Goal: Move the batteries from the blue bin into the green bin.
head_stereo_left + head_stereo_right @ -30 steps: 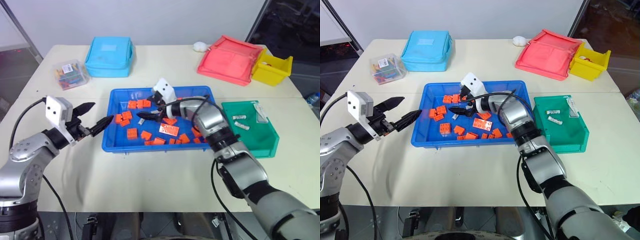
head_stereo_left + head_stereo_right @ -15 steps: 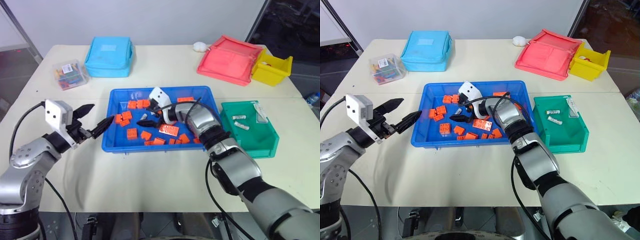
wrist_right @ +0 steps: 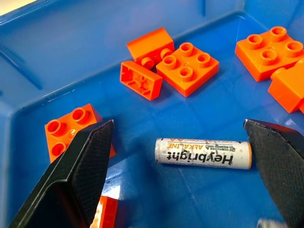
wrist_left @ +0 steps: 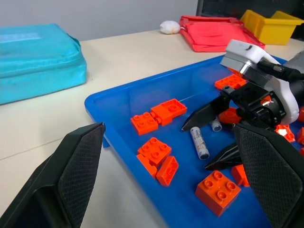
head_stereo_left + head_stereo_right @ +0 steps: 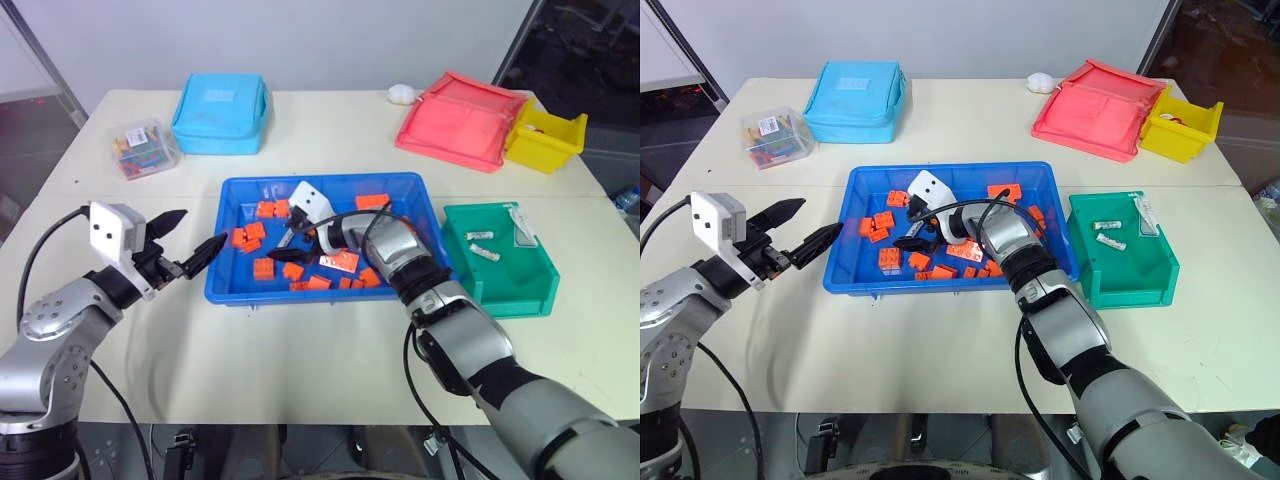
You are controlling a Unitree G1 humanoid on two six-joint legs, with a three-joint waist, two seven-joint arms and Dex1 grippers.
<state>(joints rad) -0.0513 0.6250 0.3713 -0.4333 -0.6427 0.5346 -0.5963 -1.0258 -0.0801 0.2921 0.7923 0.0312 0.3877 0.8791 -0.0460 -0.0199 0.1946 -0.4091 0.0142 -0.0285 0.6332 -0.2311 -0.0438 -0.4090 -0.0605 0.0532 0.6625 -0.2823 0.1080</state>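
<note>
right tool (image 3: 175, 175) spread around battery (image 3: 203, 153), printed label legible, blue bin (image 3: 95, 42)

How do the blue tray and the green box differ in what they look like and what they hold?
The blue tray is wide and shallow; the green box is smaller and deeper. The tray holds many orange bricks with a battery among them; the box holds batteries and no bricks. Both are plastic and stand side by side on the table.
</note>
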